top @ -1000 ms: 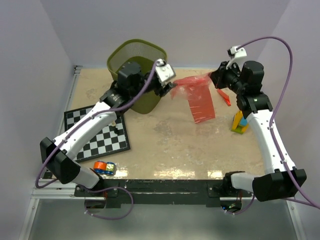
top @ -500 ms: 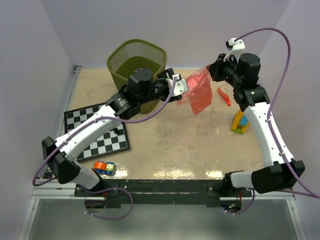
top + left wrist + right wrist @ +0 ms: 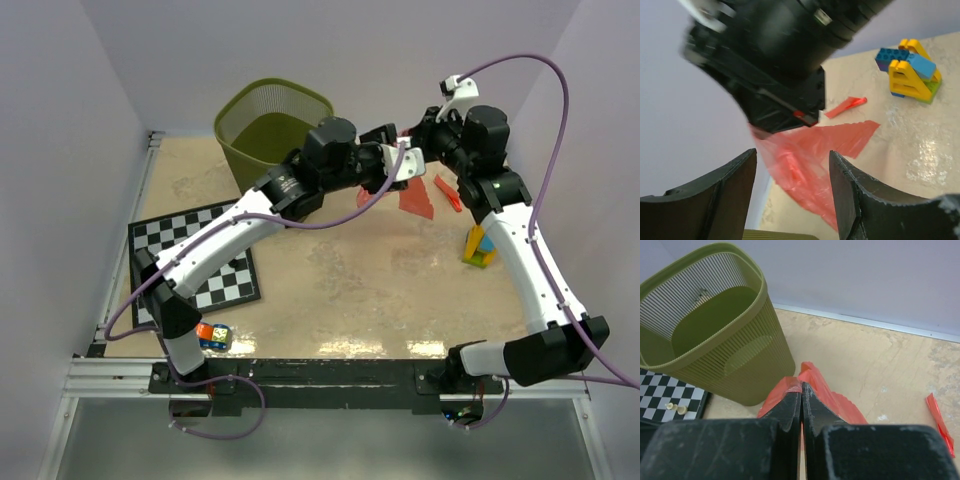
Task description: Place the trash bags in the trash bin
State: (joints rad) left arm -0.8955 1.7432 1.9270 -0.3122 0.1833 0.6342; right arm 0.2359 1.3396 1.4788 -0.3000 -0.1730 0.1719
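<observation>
Right end effector (image 3: 418,140), upper right of the top view, pinches the trash bag (image 3: 415,200) up off the table, right of the trash bin (image 3: 228,110); the left end effector (image 3: 400,163) sits just beside it. Left wrist view: its fingers (image 3: 730,200) gape around the hanging film, gripping nothing. Right wrist view: jaws pressed together on the bag's top. Seemingly a handover; next the left should close on the film.
</observation>
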